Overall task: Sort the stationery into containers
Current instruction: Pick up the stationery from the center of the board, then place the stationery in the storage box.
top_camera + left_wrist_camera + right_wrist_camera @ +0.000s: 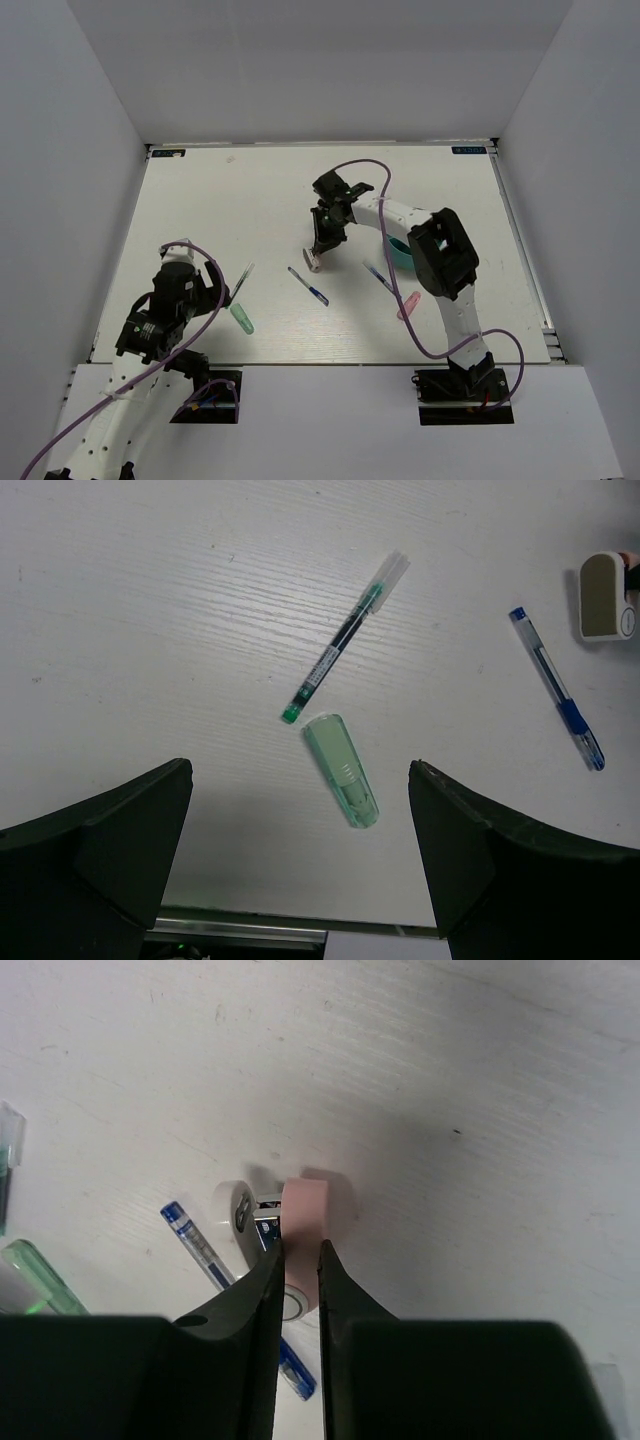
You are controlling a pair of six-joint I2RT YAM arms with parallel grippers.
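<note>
My right gripper (300,1248) is shut on a pink-and-white stubby piece (305,1208), held on edge at or just above the table; from above the gripper (318,255) is mid-table. A blue pen (195,1238) lies just on the near side of it. My left gripper (300,767) stands open above a mint-green oblong piece (342,770), with nothing between its fingers. A thin pen with a green tip (345,645) lies beyond it. A second blue pen (378,278) and a pink piece (408,305) lie beside the right arm. The teal tub (397,257) is mostly hidden behind that arm.
White walls enclose the table on the left, back and right. The table's near edge (240,920) runs just beneath my left gripper. A purple cable (365,165) loops above the right arm, and another purple cable (210,262) arcs over the left wrist.
</note>
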